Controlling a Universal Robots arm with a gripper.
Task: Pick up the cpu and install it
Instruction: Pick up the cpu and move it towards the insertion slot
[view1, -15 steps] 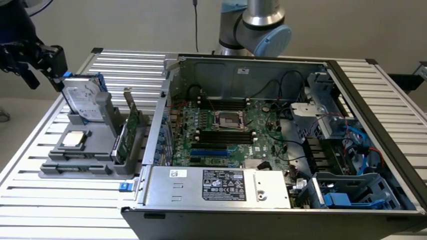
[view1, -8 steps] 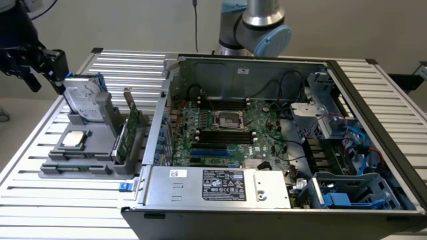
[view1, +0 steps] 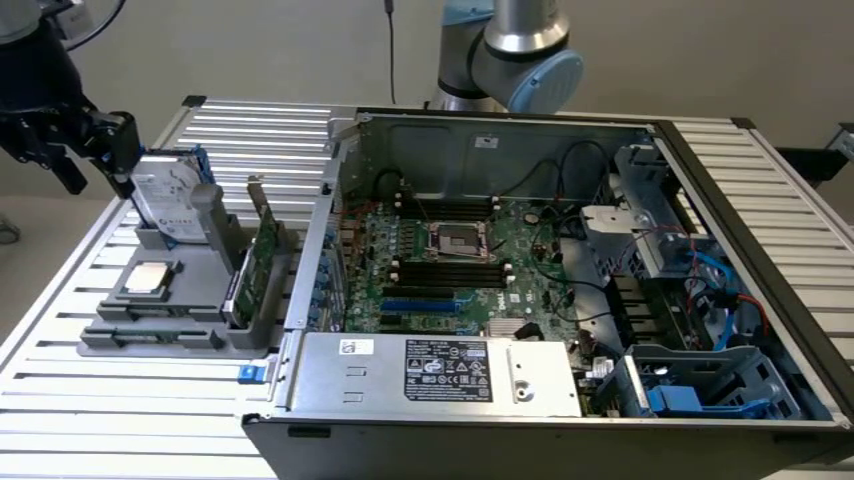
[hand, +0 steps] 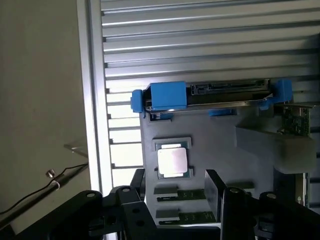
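The gripper (view1: 83, 155) is cut by the exterior view's left edge. The gray holder (view1: 200, 290) hides the hard drive (view1: 171, 205) at its lower end. The power supply label (view1: 449, 370) is too small to read.

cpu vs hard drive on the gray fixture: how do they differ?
Size: the cpu is far smaller than the hard drive.
Pose: the cpu lies flat in a recess; the hard drive stands upright.
Look: the cpu's top is plain dull silver; the hard drive carries a white label and blue handles.
Shared: both are silver and sit in the gray fixture.
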